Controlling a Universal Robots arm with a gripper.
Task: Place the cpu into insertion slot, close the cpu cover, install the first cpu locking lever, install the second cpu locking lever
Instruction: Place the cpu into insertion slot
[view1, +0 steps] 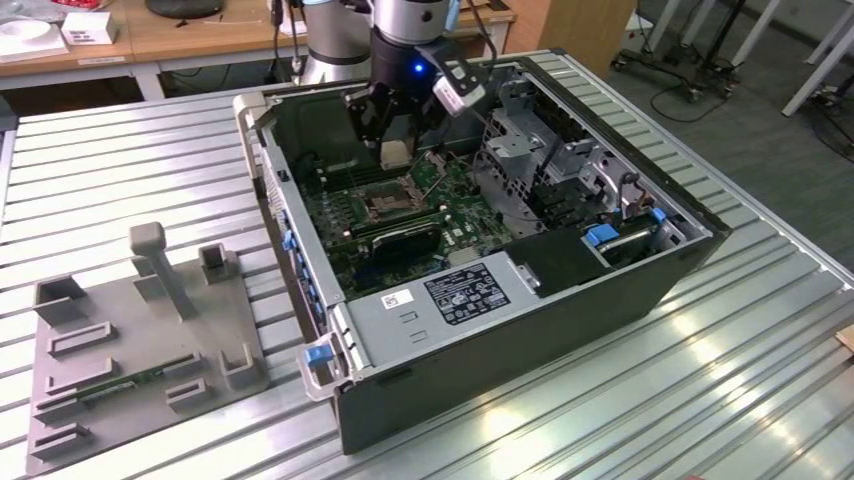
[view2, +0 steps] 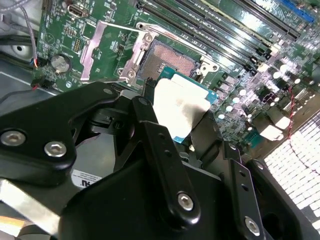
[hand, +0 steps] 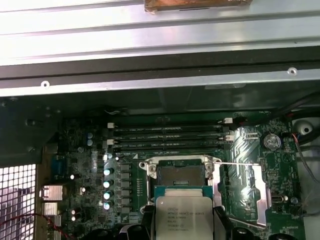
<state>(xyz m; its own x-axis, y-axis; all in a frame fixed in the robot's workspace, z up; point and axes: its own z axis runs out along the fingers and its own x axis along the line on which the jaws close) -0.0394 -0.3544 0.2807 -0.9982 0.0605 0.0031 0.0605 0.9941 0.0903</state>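
**One chip gripped over the open socket**

Square and flat, the cpu faces metal top up, its edges lined up with the insertion slot — no long side to speak of. It is clamped between the fingers, overlapping one edge of the slot, not seated. The cpu cover lies flipped open beside the slot. The arm drops straight down into the computer case, wrist toward the green board. The case rests open side up on a ribbed metal table, a grey fixture plate on the exterior view's left — wooden desks behind.
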